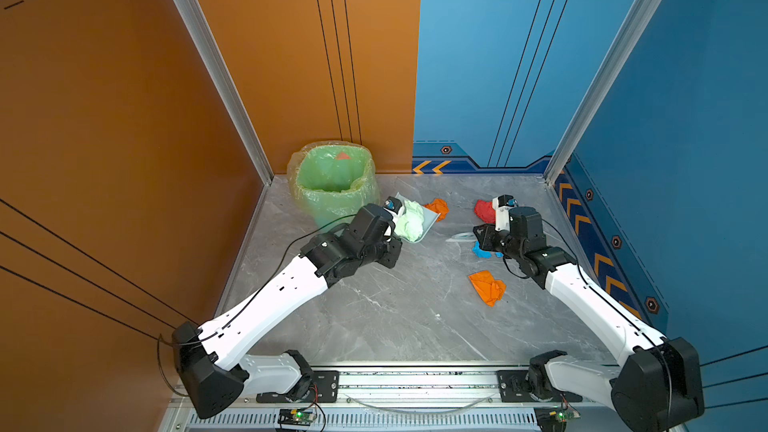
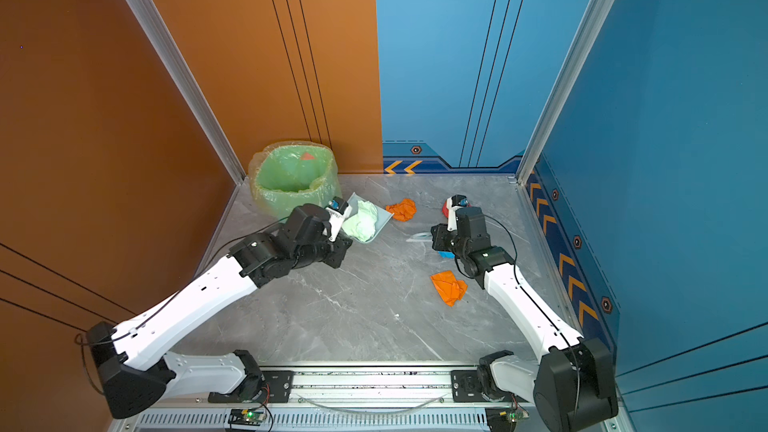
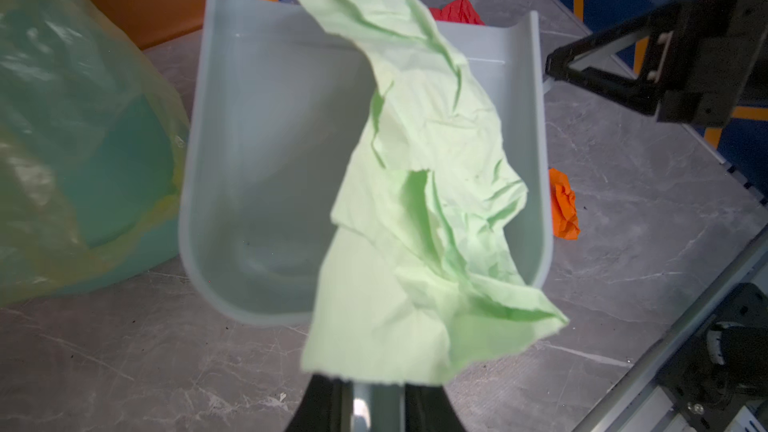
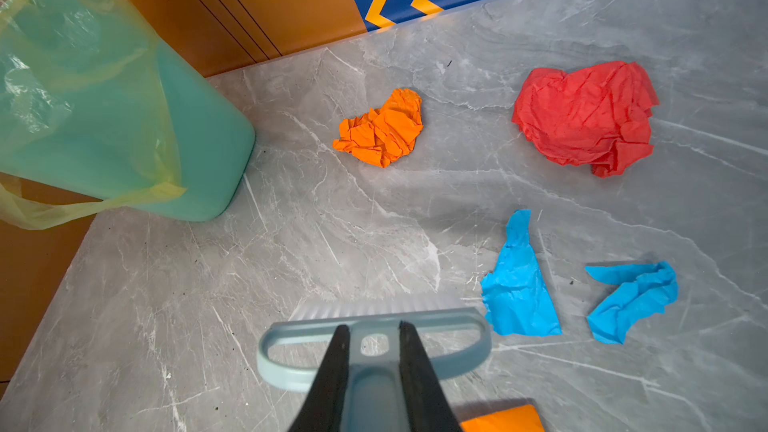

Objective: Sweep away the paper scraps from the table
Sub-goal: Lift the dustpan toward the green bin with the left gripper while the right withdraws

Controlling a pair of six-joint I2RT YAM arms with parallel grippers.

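Observation:
My left gripper [image 3: 374,392] is shut on the handle of a grey-blue dustpan [image 3: 266,139], which is held above the table [image 1: 395,317] beside the bin. A pale green paper scrap [image 3: 424,168] lies in the pan and hangs over its back edge. My right gripper [image 4: 374,328] is shut on the handle of a grey-blue brush [image 4: 457,326], bristles above the marble. Loose scraps lie ahead of the brush: an orange one [image 4: 382,130], a red one [image 4: 586,118] and two bright blue pieces [image 4: 519,284] [image 4: 631,301]. Another orange scrap [image 1: 487,286] lies nearer, beside the right arm.
A green bag-lined bin [image 1: 334,178] stands in the far left corner against the orange wall, with something red inside. Blue walls with chevron stripes close the back and right. An aluminium rail [image 1: 415,380] carries both arm bases along the front edge.

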